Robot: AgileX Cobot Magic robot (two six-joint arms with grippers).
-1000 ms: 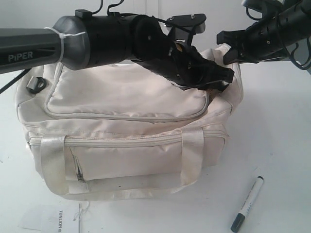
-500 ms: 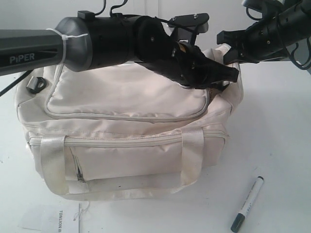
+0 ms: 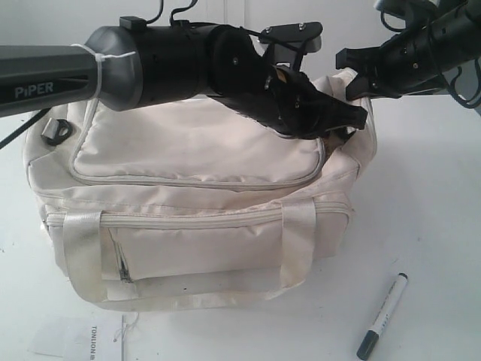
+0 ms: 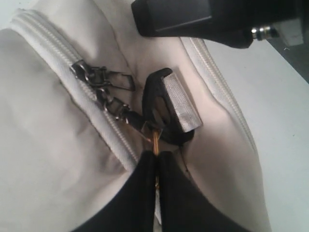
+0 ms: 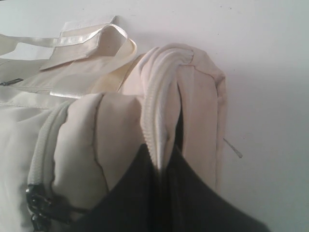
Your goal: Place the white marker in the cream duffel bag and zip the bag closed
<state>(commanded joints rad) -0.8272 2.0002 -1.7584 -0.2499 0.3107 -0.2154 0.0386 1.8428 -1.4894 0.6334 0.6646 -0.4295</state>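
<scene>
- On the white table in front of you, the cream duffel bag sits upright. Its front pocket and one webbing handle face the exterior camera.
- Your left gripper reaches across the top of the bag to its right end. Its fingers are pressed together, clamped on the zipper pull, just beside the black strap ring.
- A second slider sits next to the held one on the same zipper track, its metal tab lying loose on the fabric.
- Your right gripper is closed tight at that same end of the bag. It pinches a fold of the end fabric along the zipper tape, and the fold stands up as a ridge.
- The white marker lies on the table outside the bag, near its front right corner. Its dark cap points toward the camera, and it is well apart from both grippers.
</scene>
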